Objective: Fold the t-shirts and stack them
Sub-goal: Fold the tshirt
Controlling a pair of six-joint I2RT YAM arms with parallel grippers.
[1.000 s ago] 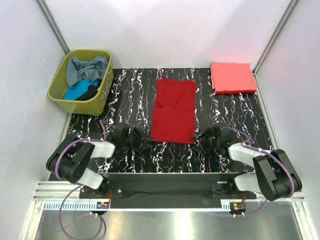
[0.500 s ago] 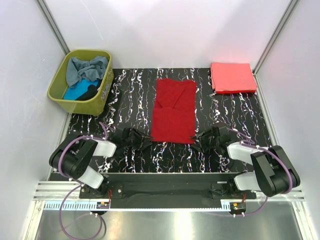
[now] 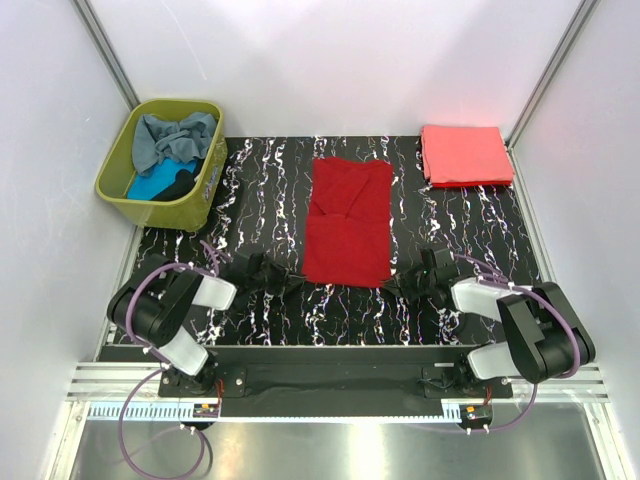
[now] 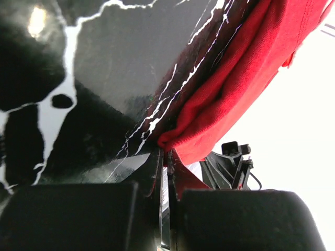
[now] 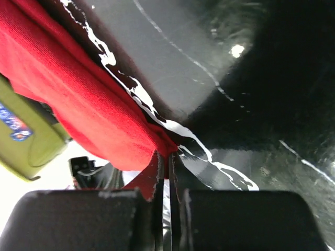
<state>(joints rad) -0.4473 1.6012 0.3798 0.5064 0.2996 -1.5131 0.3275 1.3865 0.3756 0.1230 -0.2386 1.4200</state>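
Marbled table (image 3: 480, 215): left fingers (image 4: 78, 217), right fingers (image 5: 246, 219) pinch red t-shirt (image 3: 347, 220) corners.

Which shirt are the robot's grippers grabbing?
The dark red shirt spread in the middle: the left gripper and right gripper pinch its near corners. The coral-pink shirt lies folded far right; other shirts fill the green basket.

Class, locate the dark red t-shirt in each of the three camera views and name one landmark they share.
Top external: the dark red t-shirt lies flat mid-table.
Left wrist: upper right, its corner pinched by the left gripper.
Right wrist: upper left, its corner pinched by the right gripper.
Shared landmark: the black marbled tabletop.
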